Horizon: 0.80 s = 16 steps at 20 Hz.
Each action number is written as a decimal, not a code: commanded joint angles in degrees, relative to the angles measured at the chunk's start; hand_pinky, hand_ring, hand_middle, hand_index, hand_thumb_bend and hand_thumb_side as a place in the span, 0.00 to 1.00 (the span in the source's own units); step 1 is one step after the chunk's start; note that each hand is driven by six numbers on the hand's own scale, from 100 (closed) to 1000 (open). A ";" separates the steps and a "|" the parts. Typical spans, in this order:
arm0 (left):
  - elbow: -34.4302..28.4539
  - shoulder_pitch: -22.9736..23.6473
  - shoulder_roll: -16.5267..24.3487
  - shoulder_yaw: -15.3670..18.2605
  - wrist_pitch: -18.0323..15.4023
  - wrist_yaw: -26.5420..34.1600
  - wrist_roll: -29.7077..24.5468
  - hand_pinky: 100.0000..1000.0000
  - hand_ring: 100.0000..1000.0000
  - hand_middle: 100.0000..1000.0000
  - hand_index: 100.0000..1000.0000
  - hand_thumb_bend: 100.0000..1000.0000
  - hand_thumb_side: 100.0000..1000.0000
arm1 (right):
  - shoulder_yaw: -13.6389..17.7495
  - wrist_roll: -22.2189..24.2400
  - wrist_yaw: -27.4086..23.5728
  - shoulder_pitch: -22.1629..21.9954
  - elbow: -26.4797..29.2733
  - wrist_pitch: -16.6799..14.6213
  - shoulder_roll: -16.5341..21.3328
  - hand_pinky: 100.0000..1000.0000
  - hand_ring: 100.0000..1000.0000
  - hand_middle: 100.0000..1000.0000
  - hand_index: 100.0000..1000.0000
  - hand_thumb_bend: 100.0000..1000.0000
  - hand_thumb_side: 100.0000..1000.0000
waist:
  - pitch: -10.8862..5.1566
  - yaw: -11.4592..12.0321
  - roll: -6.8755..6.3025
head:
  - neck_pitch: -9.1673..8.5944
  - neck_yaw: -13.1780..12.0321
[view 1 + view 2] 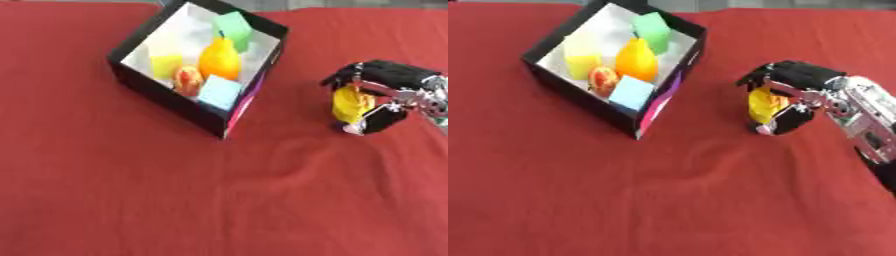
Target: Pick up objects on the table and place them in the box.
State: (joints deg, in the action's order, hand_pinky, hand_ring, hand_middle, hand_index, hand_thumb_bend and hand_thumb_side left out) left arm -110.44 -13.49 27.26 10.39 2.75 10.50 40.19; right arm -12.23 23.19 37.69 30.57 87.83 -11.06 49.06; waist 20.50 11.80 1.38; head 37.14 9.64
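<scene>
One yellow obj (763, 104) is sitting in the right robot hand (794, 102), fingers curling round it, just above the red bench (131, 200). Box (229, 118) is lying to its left, near, w/ several items already inside.

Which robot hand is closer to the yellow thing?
Right. The right robot hand is curled round the yellow thing, beside the box. The left robot hand shows in neither view.
</scene>
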 commanded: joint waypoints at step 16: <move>-0.70 -0.35 0.83 0.26 0.14 -0.53 -0.40 0.73 0.66 0.60 0.70 0.22 0.43 | 1.38 -0.08 -6.73 1.26 0.42 -0.32 1.62 0.78 0.72 0.72 0.91 0.36 0.10 | -0.92 0.02 -0.20 | -0.66 0.18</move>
State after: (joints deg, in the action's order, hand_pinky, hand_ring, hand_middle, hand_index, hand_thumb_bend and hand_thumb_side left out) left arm -110.44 -13.53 27.25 10.38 2.96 10.34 39.93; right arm -11.95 23.25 30.99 30.94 87.21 -11.20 49.07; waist 20.52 11.81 1.37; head 37.12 9.73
